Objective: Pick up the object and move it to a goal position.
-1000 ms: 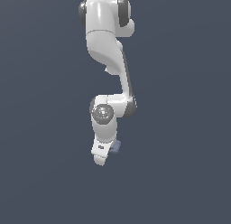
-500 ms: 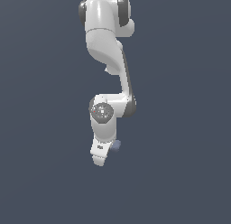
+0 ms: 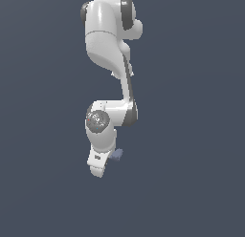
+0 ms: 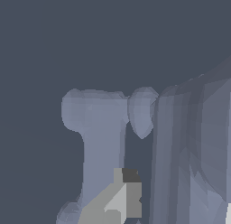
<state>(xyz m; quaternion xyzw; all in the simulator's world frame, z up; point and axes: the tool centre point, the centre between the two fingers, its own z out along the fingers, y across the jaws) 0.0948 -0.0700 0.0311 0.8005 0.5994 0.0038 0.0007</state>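
Fingers [image 4: 118, 201] touch the pale blue-grey frame-like object [image 4: 103, 128].

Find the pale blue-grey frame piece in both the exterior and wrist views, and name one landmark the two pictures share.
Exterior view: the frame piece shows only as a small blue-grey sliver low in the picture, peeking out on the exterior view's right of the white pincer.
Wrist view: the frame piece fills much of the picture, its rounded tabs and a bar plainly visible.
Shared landmark: the pincer, whose grey fingertip sits against the piece.
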